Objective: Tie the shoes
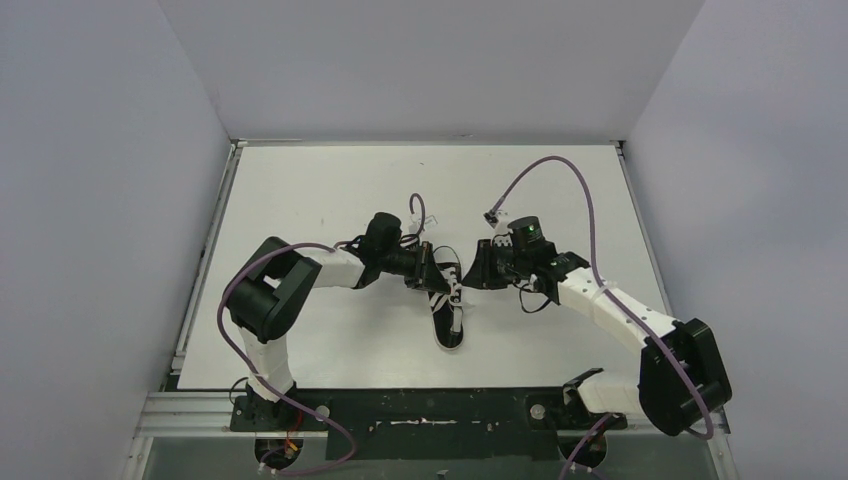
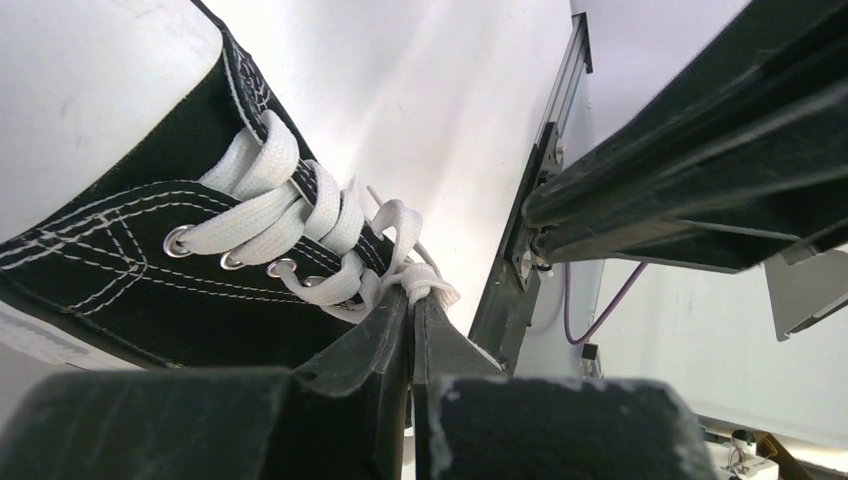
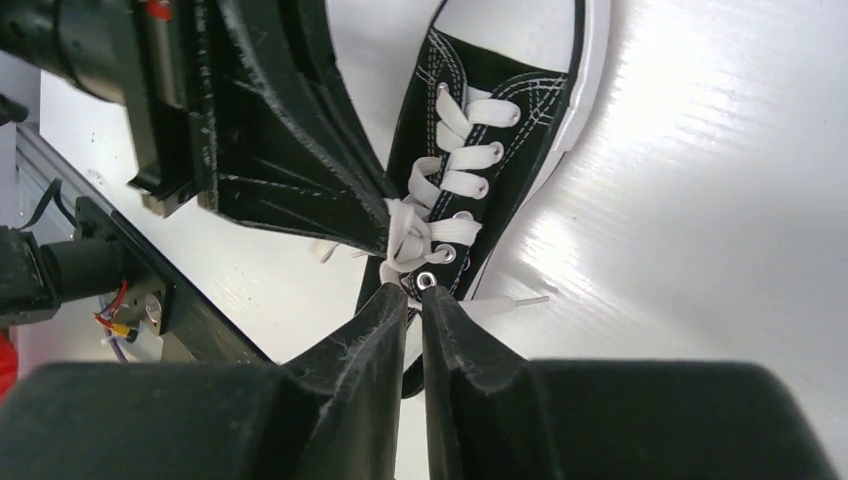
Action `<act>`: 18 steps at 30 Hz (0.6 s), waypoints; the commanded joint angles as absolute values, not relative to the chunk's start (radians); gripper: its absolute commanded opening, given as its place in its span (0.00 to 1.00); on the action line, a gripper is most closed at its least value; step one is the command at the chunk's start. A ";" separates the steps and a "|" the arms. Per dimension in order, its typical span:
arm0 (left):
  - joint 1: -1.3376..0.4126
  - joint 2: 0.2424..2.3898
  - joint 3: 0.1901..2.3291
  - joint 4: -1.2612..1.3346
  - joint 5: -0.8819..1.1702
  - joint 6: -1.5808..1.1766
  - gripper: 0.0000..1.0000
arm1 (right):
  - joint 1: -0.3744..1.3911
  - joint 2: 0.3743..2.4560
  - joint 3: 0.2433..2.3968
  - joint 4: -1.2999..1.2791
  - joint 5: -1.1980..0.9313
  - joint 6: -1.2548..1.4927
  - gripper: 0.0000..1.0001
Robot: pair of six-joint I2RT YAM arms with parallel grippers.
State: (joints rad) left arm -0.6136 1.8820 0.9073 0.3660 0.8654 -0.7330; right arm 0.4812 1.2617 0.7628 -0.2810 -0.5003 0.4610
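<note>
**Gripper state.** The left gripper [image 2: 412, 300] is fully closed, its fingertips pinching the bunched white laces [image 2: 270, 215] at the top eyelets. The right gripper [image 3: 418, 298] sits a little way off the same bunch on the opposite side. Its jaws are parted by only a narrow slit. A white strip shows in that slit, but it cannot be told whether this is lace under grip.

**Location.** The sneaker [image 1: 448, 325] lies on the worktop [image 1: 330, 200] between the two grippers, about mid-width. Its toe appears to point away from the arm bases. Both grippers work at the ankle end.

**Procedure, as judged.** The step in hand appears to be drawing the crossing tight.
1. Confirm that the right gripper has a strand before any pull.
2. Use the left pinch as the anchor.
3. Pull outward, low and level, with equal tension on both sides. An upward pull is likely to lift or turn so light a shoe.

**Not resolvable.**
- The bunch may be a finished knot or a loose crossing.
- One lace tip [image 3: 525, 299] lies free beside the sole; the other end cannot be traced.
- In the top view the laces are too small to read.
- The right arm blocks much of the left wrist view.
</note>
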 commanded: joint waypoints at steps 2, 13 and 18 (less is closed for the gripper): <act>-0.615 1.891 0.920 0.423 0.897 -0.724 0.00 | 0.477 1.346 0.797 -0.208 -0.504 0.485 0.11; -0.616 1.899 0.934 0.424 0.903 -0.729 0.00 | 0.486 1.400 0.770 -0.107 -0.589 0.509 0.10; -0.615 1.901 0.940 0.424 0.911 -0.728 0.00 | 0.487 1.417 0.776 -0.109 -0.596 0.504 0.09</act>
State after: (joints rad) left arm -0.6136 1.8969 0.9077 0.3691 0.8780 -0.7330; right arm 0.4793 1.4029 0.7628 -0.1726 -0.5678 0.5037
